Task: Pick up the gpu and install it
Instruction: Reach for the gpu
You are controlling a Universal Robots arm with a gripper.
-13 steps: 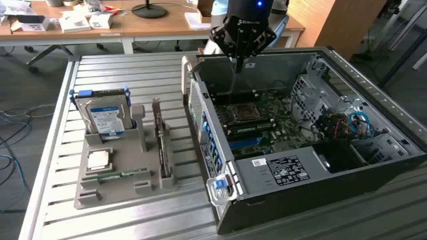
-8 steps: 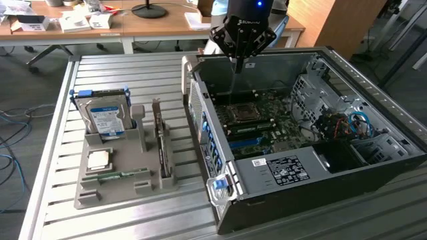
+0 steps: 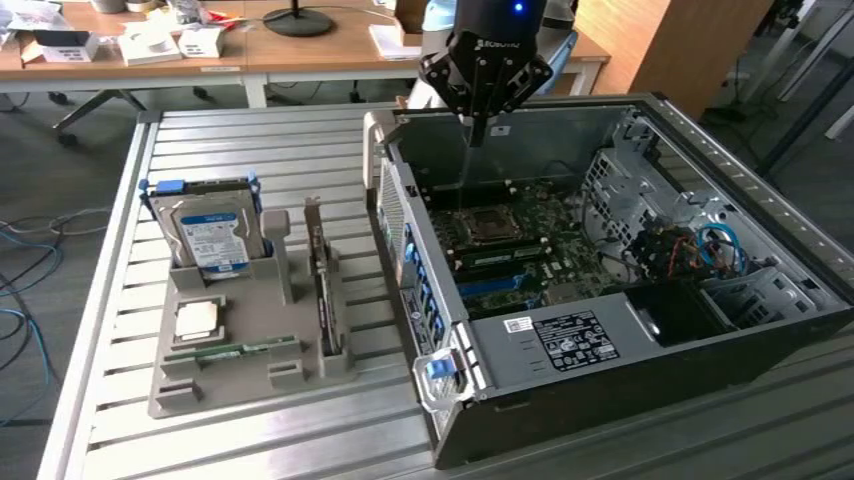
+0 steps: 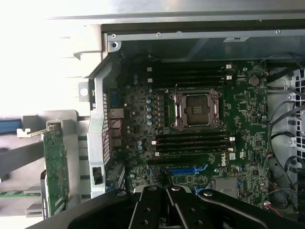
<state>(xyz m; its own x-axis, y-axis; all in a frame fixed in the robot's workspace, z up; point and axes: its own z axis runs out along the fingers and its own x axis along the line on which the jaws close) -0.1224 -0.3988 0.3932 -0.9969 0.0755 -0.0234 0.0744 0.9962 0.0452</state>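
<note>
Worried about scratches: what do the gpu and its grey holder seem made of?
The gpu: dark circuit board, likely fibreglass laminate, with a pale, bare-looking metal end bracket. The grey holder: probably plastic, matte and uniform with no glints.

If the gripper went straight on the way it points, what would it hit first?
The gripper would most likely meet the motherboard in the open computer case, perhaps near the processor socket; depth is unclear.

Robotics lab set in an office-type room. A slatted metal bench [image 3: 227,150] carries an open computer tower [image 3: 747,300] and a grey parts fixture [image 3: 227,385] racking a hard drive [image 3: 207,235] and gpu [image 3: 326,290]. Wooden desks [image 3: 320,55] stand behind, with loose cables [image 3: 24,250] on the floor.
</note>
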